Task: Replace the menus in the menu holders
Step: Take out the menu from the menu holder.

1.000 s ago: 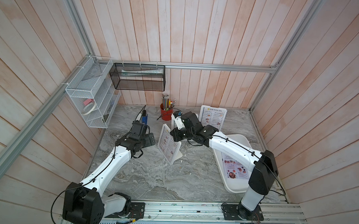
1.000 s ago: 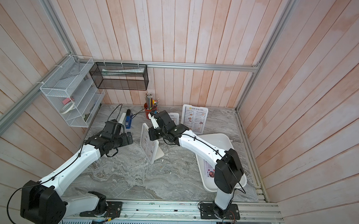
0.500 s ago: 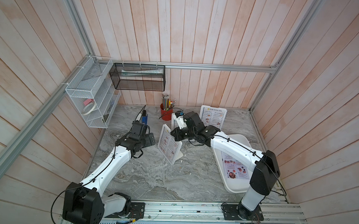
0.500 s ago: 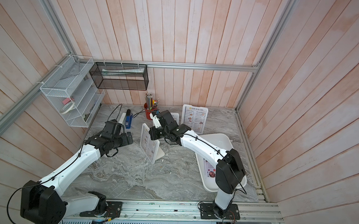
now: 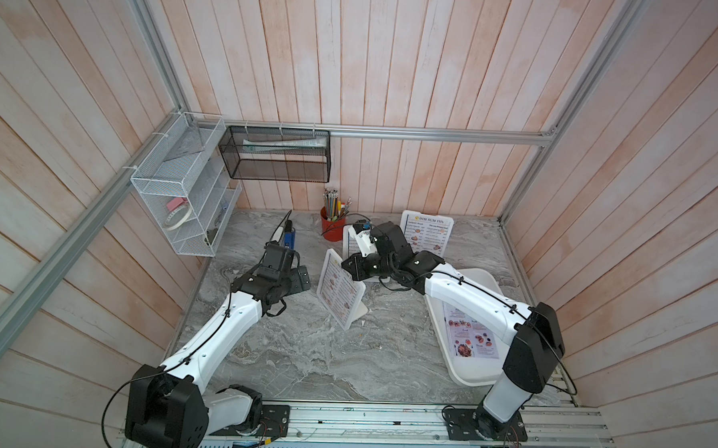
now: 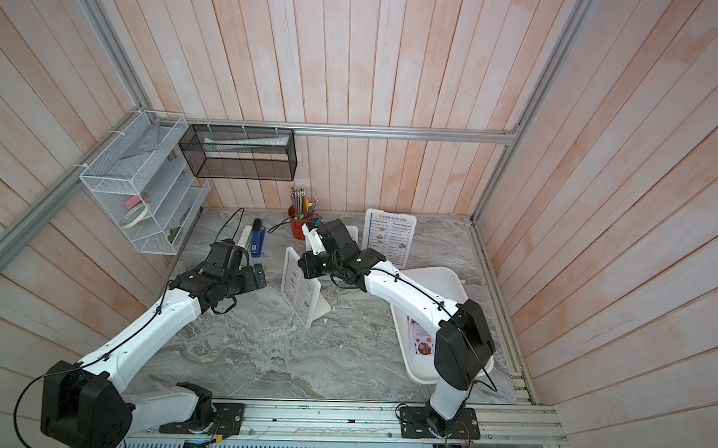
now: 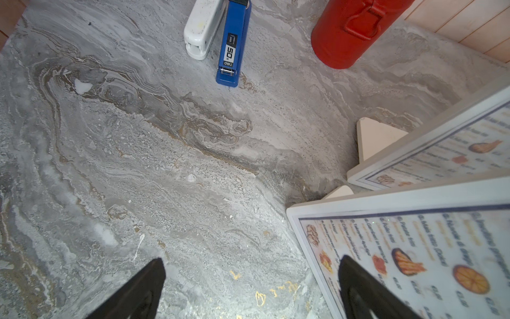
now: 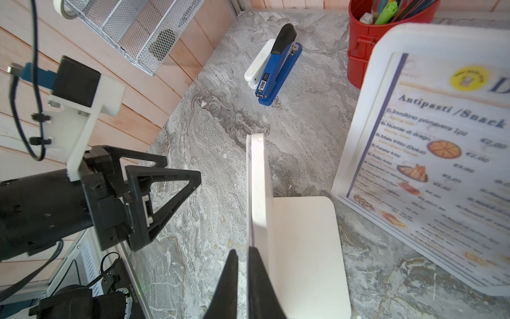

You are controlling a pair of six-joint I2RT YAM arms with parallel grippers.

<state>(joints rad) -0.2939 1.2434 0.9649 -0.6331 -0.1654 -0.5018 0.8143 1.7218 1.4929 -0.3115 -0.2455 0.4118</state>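
Three holders, count them, stood on the marble bench (image 5: 301, 355): the near holder (image 5: 358, 310) mid-bench, the middle holder (image 8: 380, 91) just beside the red pencil cup (image 5: 331, 229), and the back holder (image 5: 407, 215) by the rear wall. Four sheets showed, one in each holder plus a pale sheet (image 5: 473, 342) lying in the white tray (image 5: 473, 375). The right arm partly covered that sheet and its heading was too small to read; anything beneath it was hidden. Two staplers lay side by side, a white stapler (image 7: 202, 27) and a blue stapler (image 7: 233, 47) marked "deli" and "50". The back menu (image 5: 427, 238) was headed "DIM SUM INN". In both top views the arm hid most of the middle holder, but the right wrist view gave the middle menu (image 8: 441, 143) plainly: "Antipasti / Snack", "Nuvole di drago", "Patate fritti". The near menu (image 5: 337, 288) was blurred and its heading could not be made out. The left hand (image 7: 251, 259) hung wide open just beside the near menu's face, clear of it. The right hand (image 8: 242, 250) sat at the near holder's top edge with its fingers nearly together, only a slit between them. Whether they pinched the sheet's edge, I could not tell.
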